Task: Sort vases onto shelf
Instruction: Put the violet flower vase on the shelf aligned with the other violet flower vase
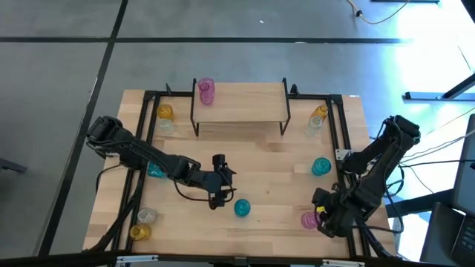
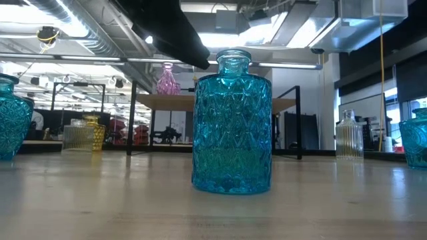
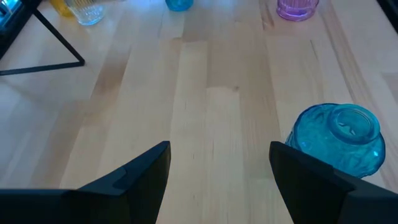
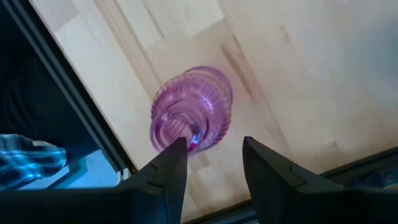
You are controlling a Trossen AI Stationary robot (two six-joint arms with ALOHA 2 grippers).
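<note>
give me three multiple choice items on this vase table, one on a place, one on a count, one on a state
1. Where does the pink vase nearest the right claw stand?
A. on the shelf
B. on the tabletop near the front right corner
C. inside the left claw

2. How many vases stand on the shelf top?
A. one
B. three
C. none

3. How is the left claw?
A. shut on a teal vase
B. open and empty
C. shut on nothing

Key: 1 B, the pink vase sits on the table just beside the right claw. 2 A, only one pink vase is on the shelf. 3 B, the left claw shows bare wood between its spread fingers, the teal vase lying off to one side.
</note>
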